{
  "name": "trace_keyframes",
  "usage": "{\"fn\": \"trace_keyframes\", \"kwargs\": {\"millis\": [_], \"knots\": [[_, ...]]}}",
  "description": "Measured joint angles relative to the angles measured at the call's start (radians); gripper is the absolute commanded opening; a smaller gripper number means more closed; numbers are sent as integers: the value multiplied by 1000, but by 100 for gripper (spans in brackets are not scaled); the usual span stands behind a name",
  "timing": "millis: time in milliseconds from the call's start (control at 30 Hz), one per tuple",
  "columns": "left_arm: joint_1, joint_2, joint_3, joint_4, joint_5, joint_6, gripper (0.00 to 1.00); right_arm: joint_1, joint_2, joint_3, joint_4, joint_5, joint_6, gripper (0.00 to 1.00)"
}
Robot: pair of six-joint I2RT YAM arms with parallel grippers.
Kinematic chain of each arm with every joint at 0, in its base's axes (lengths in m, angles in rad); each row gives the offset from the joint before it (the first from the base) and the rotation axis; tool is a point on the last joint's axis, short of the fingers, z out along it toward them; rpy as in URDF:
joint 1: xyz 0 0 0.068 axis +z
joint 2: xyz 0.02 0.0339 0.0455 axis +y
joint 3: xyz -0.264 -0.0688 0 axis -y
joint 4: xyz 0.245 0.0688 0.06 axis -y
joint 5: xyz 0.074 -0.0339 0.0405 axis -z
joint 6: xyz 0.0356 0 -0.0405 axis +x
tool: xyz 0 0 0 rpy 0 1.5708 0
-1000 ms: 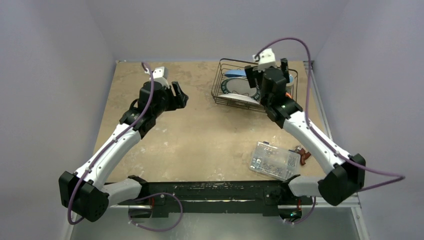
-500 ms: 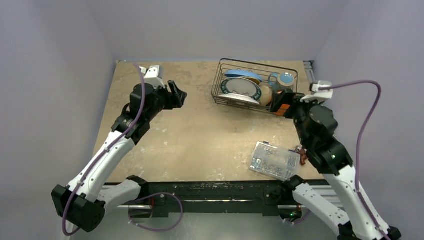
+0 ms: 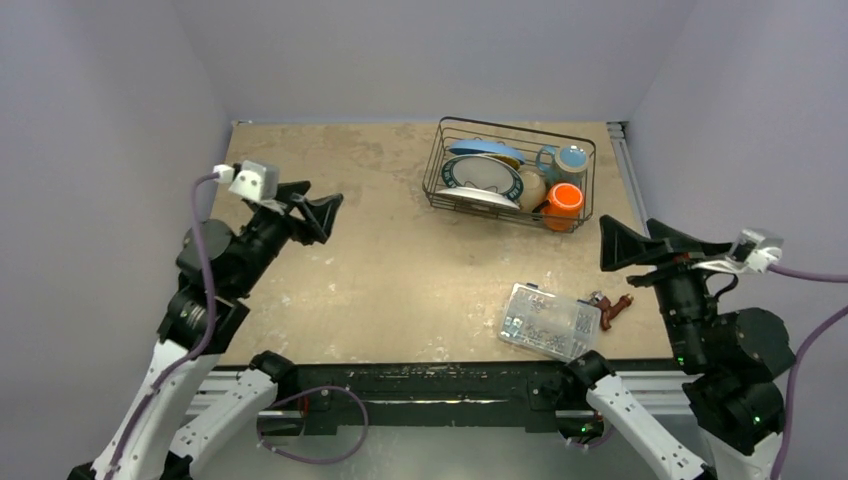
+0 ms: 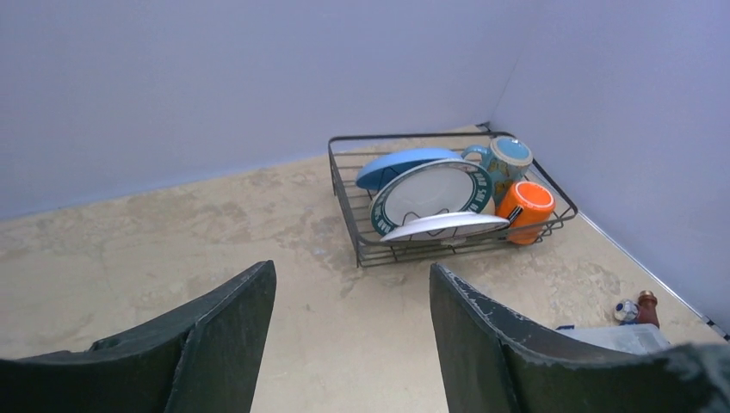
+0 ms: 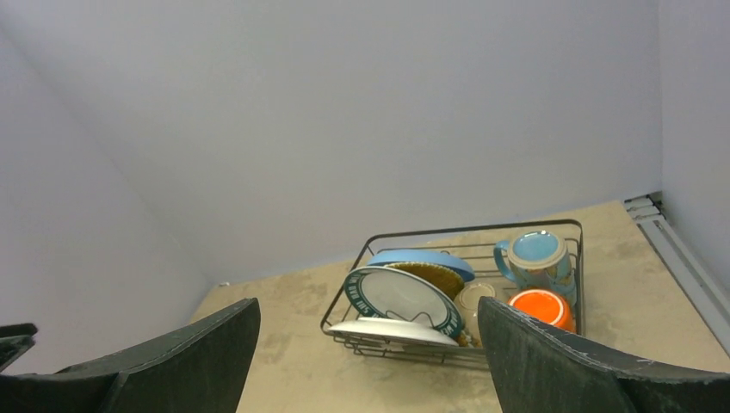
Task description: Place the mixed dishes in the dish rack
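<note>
Dish rack [image 3: 515, 126] stands at the far right of the table [image 3: 380, 260], its long axis running left to right with a slight slant. All the dishes in view sit inside it.

Neither arm is close to the rack. The right gripper [image 3: 627, 230] hangs at the near right, so the rack lies farther off and a little to its left. The left gripper [image 3: 322, 195] hangs over the left side of the table, so the rack lies well apart to its right. The right arm is the nearer of the two. The right gripper has its fingers spread wide, the left only part open, and nothing is held or touched. Each wrist view shows bare space between the fingers and the rack beyond.

Inside the rack:
- The white plate with green patterned rim [image 3: 482, 177] leans on edge in the left half.
- The blue plate [image 3: 485, 148] stands behind it on the far side.
- A strip of the yellow dark-rimmed plate [image 5: 430, 275] shows between those two.
- A shallow white dish [image 4: 443, 225] lies low along the near wall, against the green-rimmed plate.
- In the right half, the light-blue mug [image 3: 572, 158] stands at the far corner.
- The orange cup [image 3: 563, 198] stands at the near corner, just beside the mug.

Judged from this, the loading looks finished. Any coming move would more likely be a retreat than a reach.

A clear plastic box [image 3: 548, 320] lies near the right arm's side of the table, with a small brown part [image 3: 612, 305] just beside it.
</note>
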Motion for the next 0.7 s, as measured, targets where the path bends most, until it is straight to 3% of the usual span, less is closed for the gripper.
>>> {"fn": "trace_keyframes", "kwargs": {"millis": [333,700], "knots": [[0,-267,254,-205,-82,21,66,0,-94,71,-53,20,15,99],[0,-356,286,-416,-143,18,67,0,-92,124,-81,4,55,99]]}}
